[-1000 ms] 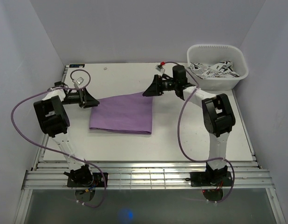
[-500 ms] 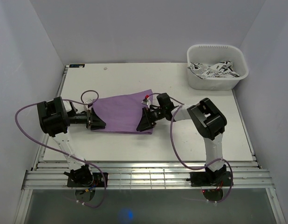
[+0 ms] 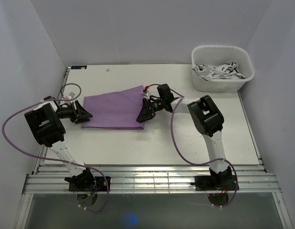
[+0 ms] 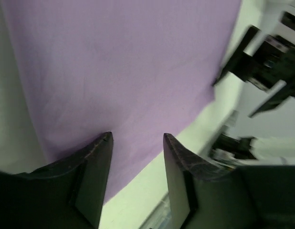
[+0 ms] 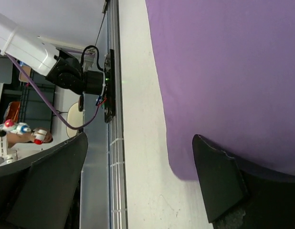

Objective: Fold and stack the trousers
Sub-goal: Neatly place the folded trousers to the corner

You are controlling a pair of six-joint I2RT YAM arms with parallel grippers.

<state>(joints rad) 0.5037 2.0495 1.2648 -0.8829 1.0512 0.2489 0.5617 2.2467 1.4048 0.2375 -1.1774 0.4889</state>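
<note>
The trousers (image 3: 114,110) lie folded into a flat lilac rectangle left of the table's middle. My left gripper (image 3: 87,116) is open at the fold's near left corner, low over the table. In the left wrist view its fingers (image 4: 97,157) straddle the cloth's edge (image 4: 128,71), with nothing held between them. My right gripper (image 3: 141,117) is open wide at the near right corner. In the right wrist view (image 5: 140,138) one finger is over the purple cloth (image 5: 224,62) and the other over bare table.
A white basin (image 3: 199,80) at the back right holds black-and-white patterned cloth (image 3: 219,71). Aluminium rails (image 3: 152,179) run along the table's near edge. White walls close in the left, right and back sides.
The folded trousers have slid left and slightly back. Both grippers moved left with them, staying at the near corners.
</note>
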